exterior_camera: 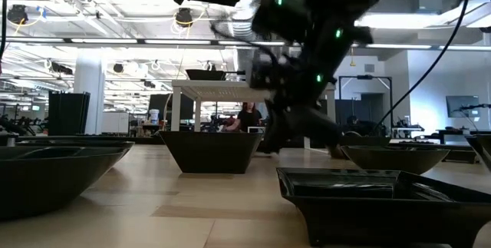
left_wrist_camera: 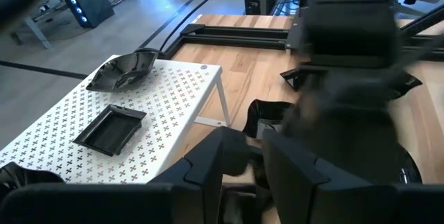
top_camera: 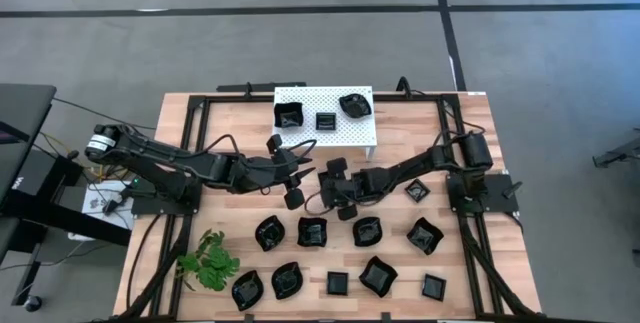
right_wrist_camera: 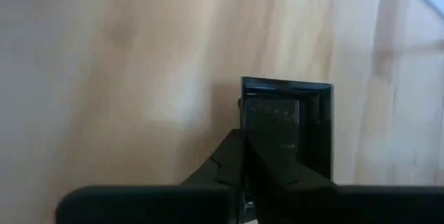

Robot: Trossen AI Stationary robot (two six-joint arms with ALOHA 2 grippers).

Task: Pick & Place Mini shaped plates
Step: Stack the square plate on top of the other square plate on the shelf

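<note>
Black glossy mini plates are spread over the pale wooden table (top_camera: 235, 133). We count three on the white perforated platform (top_camera: 300, 98) at the table's far edge: a deep square dish (top_camera: 288, 116) on its left end, a flat square plate (top_camera: 326, 121) in the middle, and a leaf-shaped dish (top_camera: 354, 105) on its right end. In the left wrist view the flat square plate (left_wrist_camera: 109, 128) and the leaf-shaped dish (left_wrist_camera: 122, 71) lie apart on the platform (left_wrist_camera: 173, 92).

We see a row of four plates across the middle of the table, e.g. a wavy-edged dish (top_camera: 269, 232), and five more along the near edge, e.g. a small square plate (top_camera: 433, 286) toward the near right corner. A green plant sprig (top_camera: 210, 261) lies near the near left corner.

We place the right gripper (top_camera: 333, 187) near the table's centre, just in front of the platform. Its wrist view shows its fingers (right_wrist_camera: 267, 158) closed on the rim of a small square plate (right_wrist_camera: 309, 123), which sits over bare wood.

We place the left gripper (top_camera: 287, 171) just beside it, to its left; its fingers (left_wrist_camera: 208, 165) stand apart, holding nothing.
</note>
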